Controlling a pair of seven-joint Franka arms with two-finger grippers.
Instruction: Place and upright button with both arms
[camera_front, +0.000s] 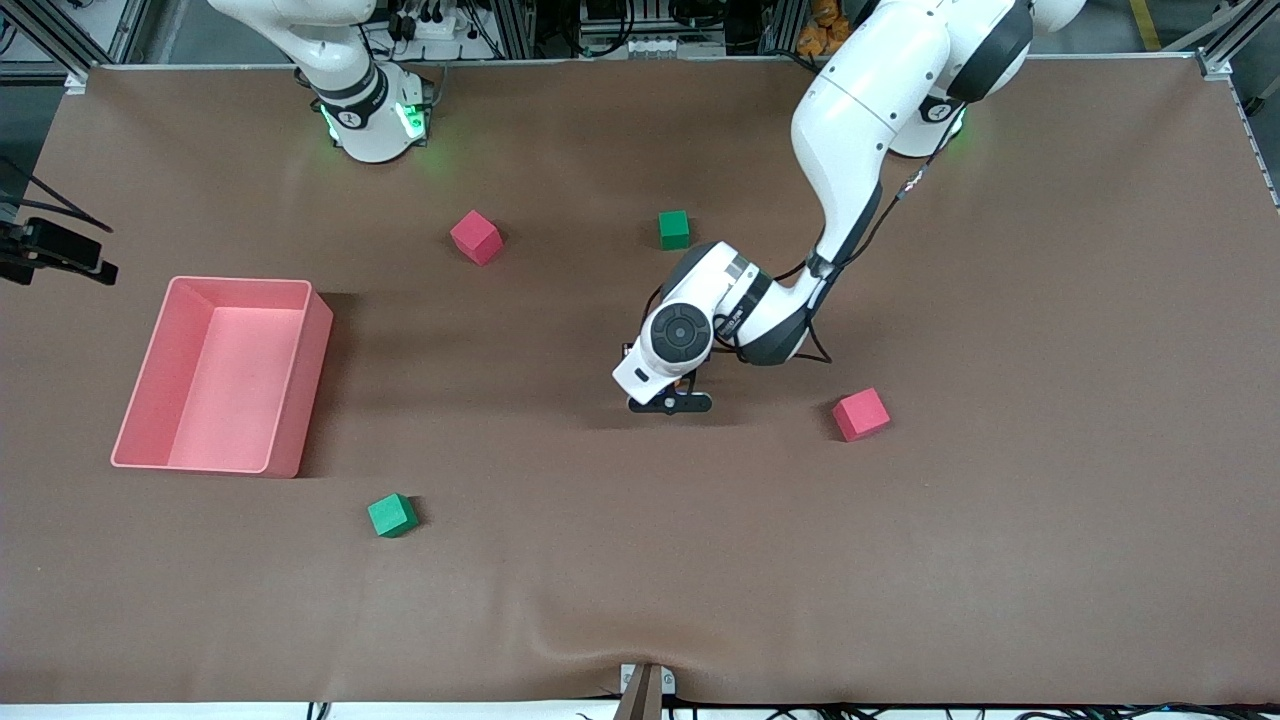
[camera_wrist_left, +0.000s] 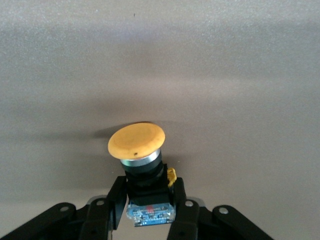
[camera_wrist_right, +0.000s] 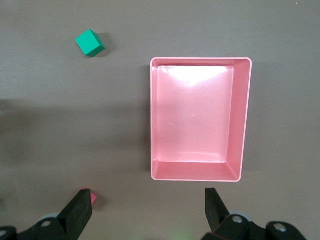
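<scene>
A brown mat covers the whole table (camera_front: 1050, 560), with the two arm bases standing along the edge farthest from the front camera. The largest thing on it is an empty pink rectangular bin (camera_front: 300, 380) toward the right arm's end. Four foam cubes lie scattered: a red cube (camera_front: 476, 237) and a green cube (camera_front: 674, 229) far from the front camera, a second red cube (camera_front: 861, 414) toward the left arm's end, and a second green cube (camera_front: 392, 515) nearest the front camera.

The left arm reaches down to mid-table, between the farther green cube and the nearer red one. Its left gripper (camera_wrist_left: 149, 205) sits low at the mat with its fingers (camera_wrist_left: 116, 199) pressed in on the black body of the button (camera_wrist_left: 140, 150). In the left wrist view the button's long axis runs straight out from between the fingers, so the orange cap (camera_wrist_left: 136, 140) points away from the wrist and the body end sits in the pinch. The button appears to lie on its side, not yet standing on its base.

The right gripper (camera_wrist_right: 149, 212) waits high over the mat beside the pink bin, its fingers (camera_wrist_right: 80, 211) spread wide and holding nothing.

Judged from this, uprighting turns on swinging that axis from level to vertical, cap up. The left arm has the button; the right is well apart from it.
</scene>
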